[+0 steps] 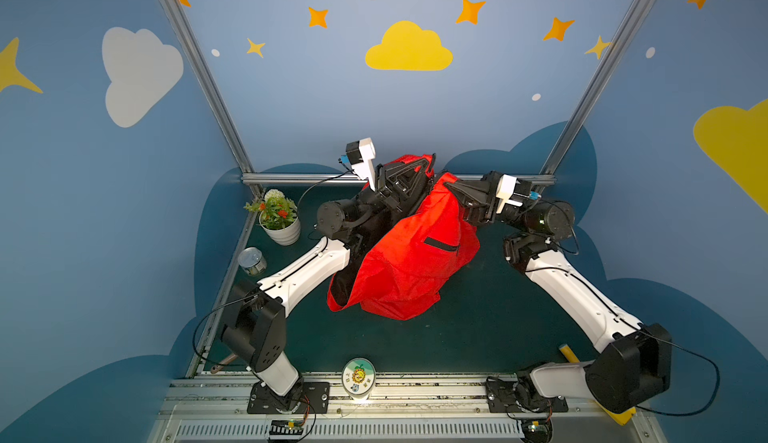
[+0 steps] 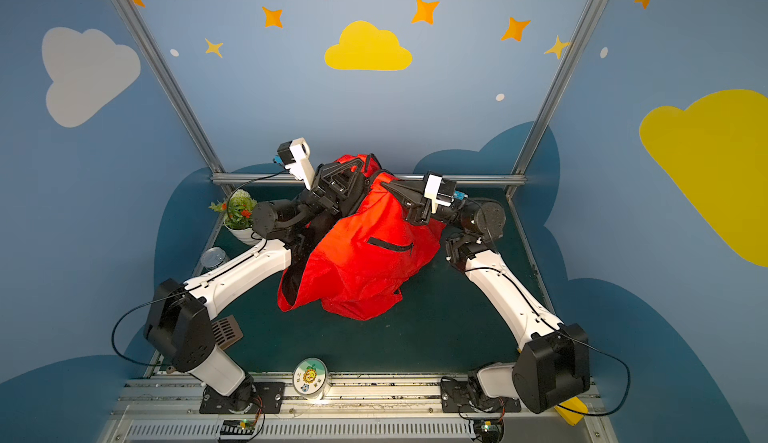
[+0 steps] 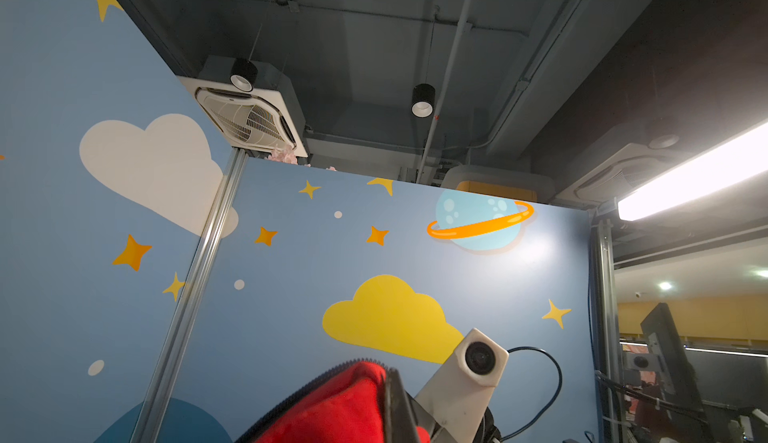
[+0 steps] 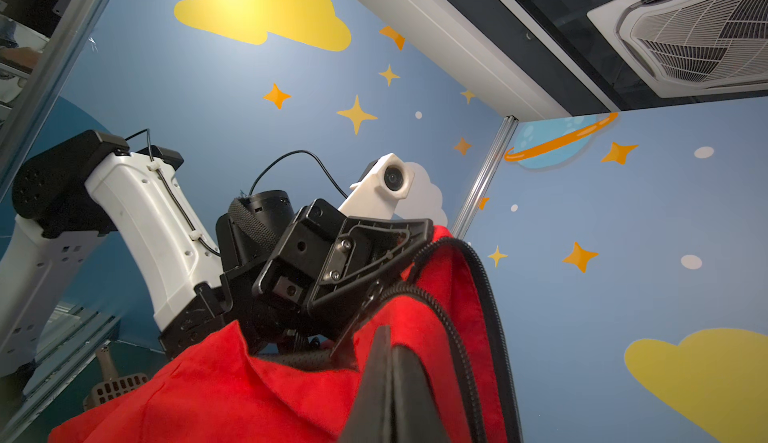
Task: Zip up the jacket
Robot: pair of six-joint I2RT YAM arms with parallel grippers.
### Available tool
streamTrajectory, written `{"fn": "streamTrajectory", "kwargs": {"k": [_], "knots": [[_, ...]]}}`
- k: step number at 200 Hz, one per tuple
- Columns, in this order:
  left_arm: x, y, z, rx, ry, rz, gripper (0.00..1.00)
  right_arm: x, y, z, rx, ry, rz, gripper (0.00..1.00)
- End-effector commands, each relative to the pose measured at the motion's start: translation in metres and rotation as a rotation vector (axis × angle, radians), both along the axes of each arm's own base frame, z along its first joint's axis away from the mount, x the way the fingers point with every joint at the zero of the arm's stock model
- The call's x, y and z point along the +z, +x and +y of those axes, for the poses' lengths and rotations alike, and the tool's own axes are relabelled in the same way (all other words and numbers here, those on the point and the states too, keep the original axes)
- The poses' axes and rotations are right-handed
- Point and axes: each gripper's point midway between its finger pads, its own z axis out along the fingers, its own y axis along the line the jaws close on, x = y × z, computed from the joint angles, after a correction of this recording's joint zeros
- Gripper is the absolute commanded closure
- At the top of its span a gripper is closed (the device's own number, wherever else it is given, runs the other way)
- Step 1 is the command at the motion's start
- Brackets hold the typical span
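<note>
Both clenched on the jacket [image 1: 415, 254], the left pincer [image 1: 427, 164] and right pincer [image 1: 449, 186] hold its top aloft near the far edge of the tabletop [image 1: 478, 337]. Its lower folds lie bunched at the centre.

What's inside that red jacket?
The jacket gapes open on one side, and only black lining shows there. Red fabric covers the rest of the inside, so anything in there is hidden.
</note>
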Motion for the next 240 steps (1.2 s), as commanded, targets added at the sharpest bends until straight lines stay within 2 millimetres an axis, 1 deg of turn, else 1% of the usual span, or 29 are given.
{"fn": "streamTrajectory", "kwargs": {"k": [1,39,64,86,240], "knots": [[0.0199,-0.0100,0.0138,-0.041,-0.072,0.001,0.97,0.0233,-0.0130,-0.0071,-0.017,0.055,-0.084,1.00],[0.0248,-0.0147,0.0159,-0.070,-0.079,0.011,0.97,0.0217,-0.0115,-0.0074,-0.033,0.050,-0.088,1.00],[0.0220,-0.0120,0.0156,-0.086,-0.082,0.039,0.97,0.0239,-0.0136,-0.0072,-0.024,0.051,-0.092,1.00],[0.0227,-0.0139,0.0145,-0.104,-0.078,0.044,0.97,0.0242,-0.0120,-0.0075,-0.034,0.055,-0.092,1.00],[0.0172,-0.0163,0.0117,-0.084,-0.064,0.028,0.97,0.0245,-0.0043,-0.0019,-0.028,0.050,-0.080,1.00]]}}
